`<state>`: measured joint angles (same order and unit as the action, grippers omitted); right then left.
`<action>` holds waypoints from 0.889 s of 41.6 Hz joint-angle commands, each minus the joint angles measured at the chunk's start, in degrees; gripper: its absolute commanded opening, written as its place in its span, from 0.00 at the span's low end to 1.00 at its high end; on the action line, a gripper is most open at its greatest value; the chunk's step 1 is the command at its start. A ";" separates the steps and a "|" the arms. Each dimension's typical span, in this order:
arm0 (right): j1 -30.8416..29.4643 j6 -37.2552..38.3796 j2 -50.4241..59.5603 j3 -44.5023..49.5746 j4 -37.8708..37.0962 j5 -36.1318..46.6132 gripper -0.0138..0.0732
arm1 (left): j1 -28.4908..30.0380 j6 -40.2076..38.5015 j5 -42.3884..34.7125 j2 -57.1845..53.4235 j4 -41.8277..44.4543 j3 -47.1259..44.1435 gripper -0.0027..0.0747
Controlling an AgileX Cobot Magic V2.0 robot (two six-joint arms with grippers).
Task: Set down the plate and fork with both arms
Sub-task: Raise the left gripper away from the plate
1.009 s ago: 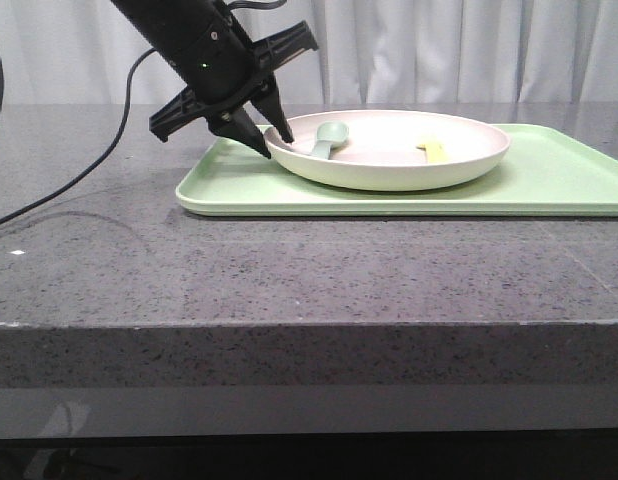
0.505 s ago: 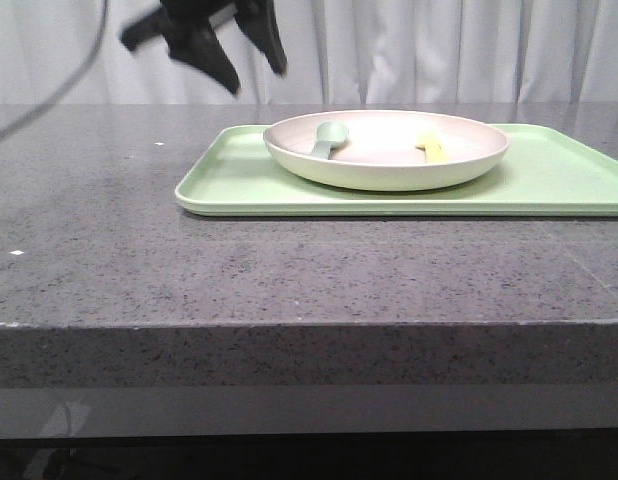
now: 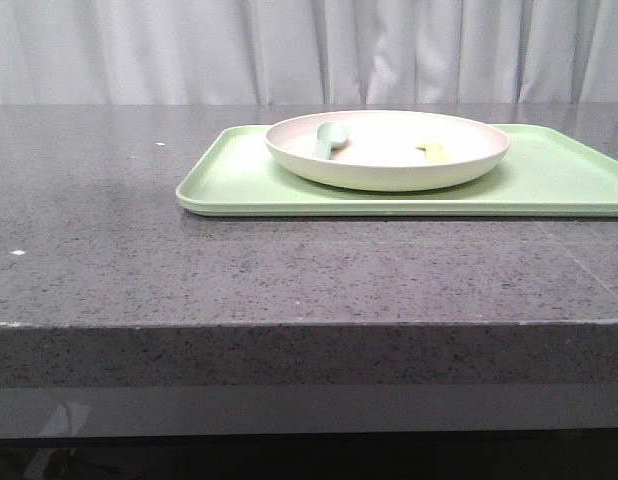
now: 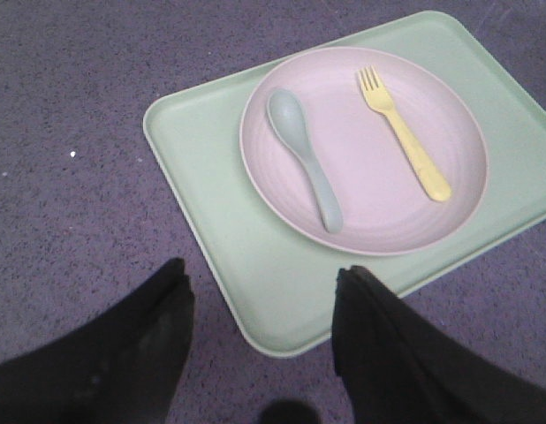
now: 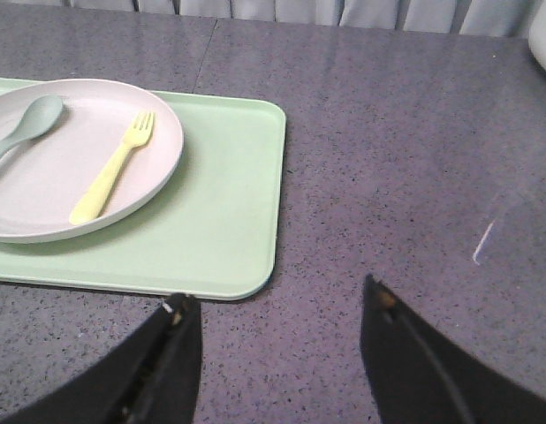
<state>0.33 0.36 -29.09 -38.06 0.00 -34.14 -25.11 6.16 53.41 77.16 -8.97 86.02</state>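
The pale pink plate (image 3: 389,165) (image 4: 432,115) (image 5: 43,185) rests on a light-green tray (image 3: 239,180) (image 4: 202,159) (image 5: 220,203). Inside it lie the yellow fork (image 4: 404,132) (image 5: 112,180) (image 3: 432,149) and a grey-green spoon (image 4: 305,157) (image 5: 26,125) (image 3: 327,137), side by side and apart. My left gripper (image 4: 262,269) hangs open high above the tray's corner, holding nothing. Also open and empty, my right gripper (image 5: 280,300) sits over bare counter beside the tray's other end. Neither gripper appears in the front view.
The tray lies on a dark grey speckled stone counter (image 3: 289,270) with a thick front edge. White curtains (image 3: 309,50) hang behind the counter.
The left gripper, which stood open at the plate's left rim, has lifted up and away and has left the front view. Plate, fork and spoon have stayed put.
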 commanded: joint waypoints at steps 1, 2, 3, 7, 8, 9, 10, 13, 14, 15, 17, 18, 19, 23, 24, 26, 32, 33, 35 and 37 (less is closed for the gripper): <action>-0.29 -0.36 -0.63 -2.00 -0.52 3.96 0.65 | -0.41 0.68 -5.51 -7.76 -0.24 -4.66 0.51; -0.29 -0.36 -0.63 -2.00 -0.52 3.96 0.65 | -0.41 0.68 -5.54 -9.02 -0.24 -6.62 0.51; -0.29 -0.36 -0.63 -2.00 -0.52 3.96 0.65 | -0.41 0.68 -5.62 -10.73 -0.24 -8.09 0.51; -0.29 -0.36 -0.63 -2.00 -0.52 3.96 0.65 | -0.41 0.68 -5.76 -16.22 0.20 -14.97 0.51; -0.29 -0.36 -0.63 -2.00 -0.52 3.96 0.65 | -0.41 0.68 -5.77 -17.87 0.20 -16.40 0.51; -0.29 -0.36 -0.63 -2.00 -0.52 3.96 0.65 | -0.41 0.68 -5.92 -19.13 0.20 -18.25 0.51; -0.29 -0.36 -0.63 -2.00 -0.52 3.92 0.65 | -0.41 0.68 -6.16 -20.81 0.20 -19.61 0.51; -0.29 -0.36 -0.63 -2.00 -0.52 3.92 0.65 | -0.41 0.68 -6.71 -24.79 0.20 -23.82 0.51; -0.29 -0.36 -0.63 -2.00 -0.39 3.93 0.65 | -0.41 0.68 -6.96 -26.32 0.20 -25.28 0.51; -0.29 -0.36 -0.63 -2.00 -0.32 3.93 0.65 | -0.41 0.68 -7.10 -27.36 0.20 -26.66 0.51; -0.29 -0.36 -0.63 -2.00 0.00 3.66 0.65 | -0.41 0.68 -7.51 -29.68 0.20 -28.81 0.51; -0.29 -0.36 -0.63 -2.00 0.46 3.26 0.65 | -0.41 0.68 -7.50 -31.05 0.20 -29.63 0.51; -0.29 -0.36 -0.63 -2.00 0.52 3.04 0.65 | -0.41 0.68 -7.50 -31.96 0.20 -30.66 0.51; -0.29 -0.36 -0.63 -2.00 0.88 1.63 0.65 | -0.41 0.68 -7.50 -35.64 0.20 -33.23 0.51; -0.29 -0.36 -0.63 -2.00 1.13 1.22 0.65 | -0.41 0.68 -7.64 -36.40 0.20 -33.82 0.51; -0.29 -0.36 -0.83 -2.00 1.78 0.05 0.65 | -0.41 0.68 -7.86 -37.32 0.20 -34.43 0.51; 0.83 -0.71 -2.59 -2.99 3.23 -2.58 0.81 | -0.41 0.68 -7.86 -37.88 0.20 -34.54 0.51; 1.10 -0.77 -3.01 -3.40 3.57 -3.11 0.84 | -0.41 0.68 -7.86 -37.88 0.20 -34.54 0.51; 1.85 -0.88 -4.14 -4.59 4.05 -4.22 0.85 | -0.41 0.68 -7.86 -37.88 0.20 -34.54 0.51; 2.99 -1.90 -5.72 -6.10 5.09 -5.51 0.84 | -0.41 0.68 -7.86 -37.88 0.20 -34.54 0.51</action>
<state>1.99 0.00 -32.29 -40.42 3.49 -41.68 -25.18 6.75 49.91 39.48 -8.14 49.89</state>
